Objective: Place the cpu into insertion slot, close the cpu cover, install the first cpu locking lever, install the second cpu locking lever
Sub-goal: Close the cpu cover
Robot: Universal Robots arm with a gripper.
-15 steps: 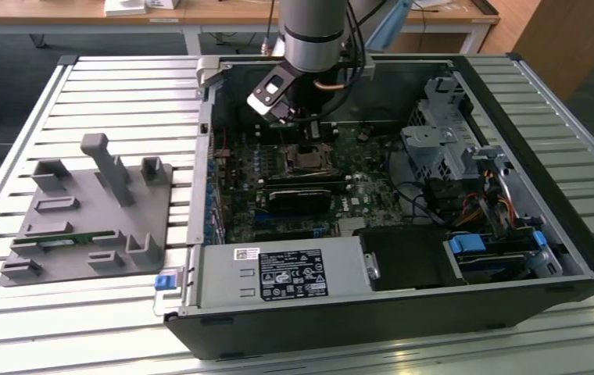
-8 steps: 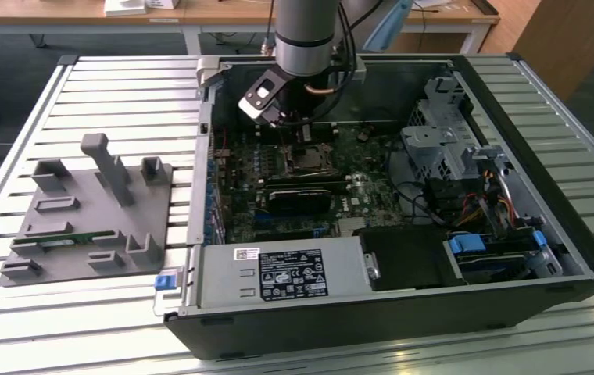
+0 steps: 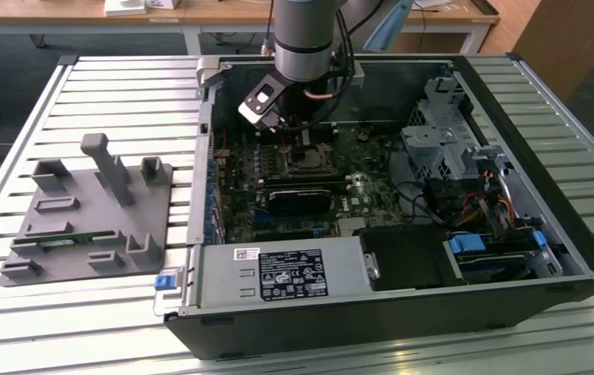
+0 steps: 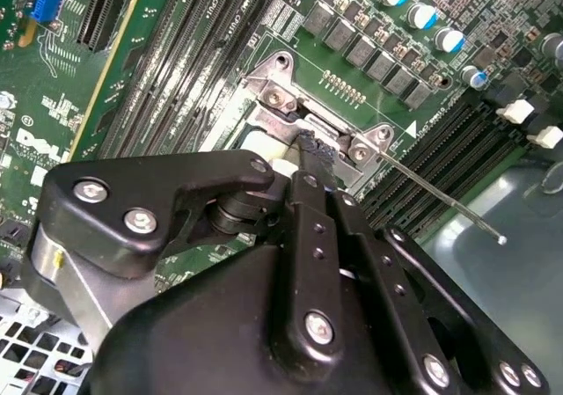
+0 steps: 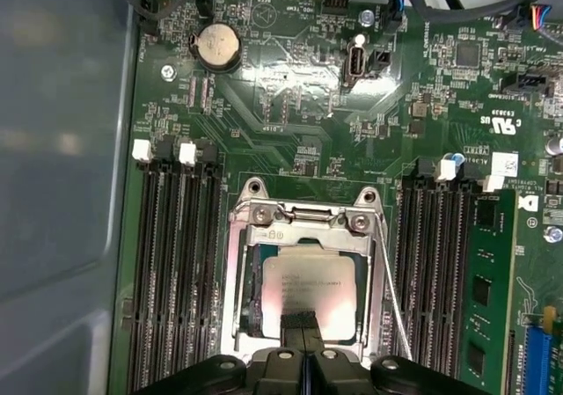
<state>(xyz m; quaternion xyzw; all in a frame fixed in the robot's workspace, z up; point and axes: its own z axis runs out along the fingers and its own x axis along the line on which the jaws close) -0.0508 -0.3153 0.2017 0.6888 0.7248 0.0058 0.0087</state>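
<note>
Nearest us in the exterior view, the open computer case [image 3: 381,320] lies on a slatted table [image 3: 57,328], with its silver power supply [image 3: 281,273] along the near wall. On the exterior view's left, beside the case, a gray fixture plate [image 3: 88,211] carries a green memory stick [image 3: 66,241].

Farther in, past a long black module [image 3: 302,199] on the green motherboard [image 3: 240,207], we find the insertion slot [image 3: 305,161] near the board's middle. The cpu [image 5: 310,281] lies flat inside it, pale face up. The cpu cover [image 5: 236,281] is down around it, framing the chip through its cut-out.

The gripper [image 5: 302,318] hangs straight over the slot, its fingers clenched together with nothing between them. Their tips are at the edge of the chip's face; whether they touch it we cannot tell. A thin locking lever [image 4: 449,203] runs from a corner of the cover and angles away over the black memory slots [image 5: 176,263].

Beyond, the arm [image 3: 305,39] rises in front of a wooden desk [image 3: 224,12].
</note>
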